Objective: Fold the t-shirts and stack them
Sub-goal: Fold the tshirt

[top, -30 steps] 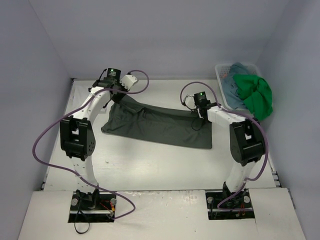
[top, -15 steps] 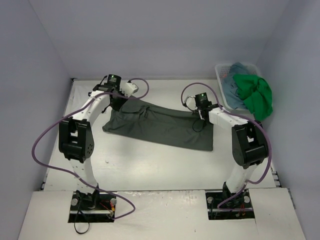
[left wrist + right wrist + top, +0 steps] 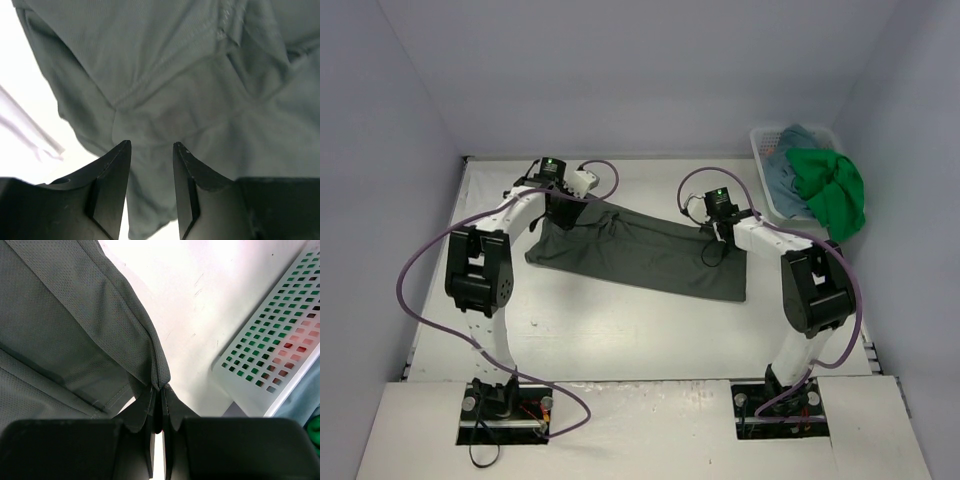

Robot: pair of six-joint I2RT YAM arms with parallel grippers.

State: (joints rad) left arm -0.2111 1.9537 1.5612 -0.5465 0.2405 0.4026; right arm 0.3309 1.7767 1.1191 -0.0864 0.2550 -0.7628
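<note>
A dark grey-green t-shirt [image 3: 640, 255] lies spread across the middle of the table, long side running left to right. My left gripper [image 3: 558, 207] is over its far left corner. In the left wrist view this gripper [image 3: 151, 147] stands open, with wrinkled grey-green cloth [image 3: 175, 75] lying below the gap and nothing pinched. My right gripper [image 3: 725, 232] is at the far right corner. The right wrist view shows it [image 3: 160, 390] shut on a folded edge of the same shirt [image 3: 65, 315]. A bright green t-shirt [image 3: 835, 195] and a teal-blue one [image 3: 790, 165] sit in the basket.
The white mesh basket [image 3: 758, 145] stands at the back right corner, close to my right gripper; its perforated wall [image 3: 270, 350] shows in the right wrist view. The green shirt hangs over its near side. Purple cables loop over both arms. Grey walls close in the table.
My left gripper has opened and let go of the shirt's far left corner, which has dropped onto the table. The right gripper keeps its grip and has barely moved.
</note>
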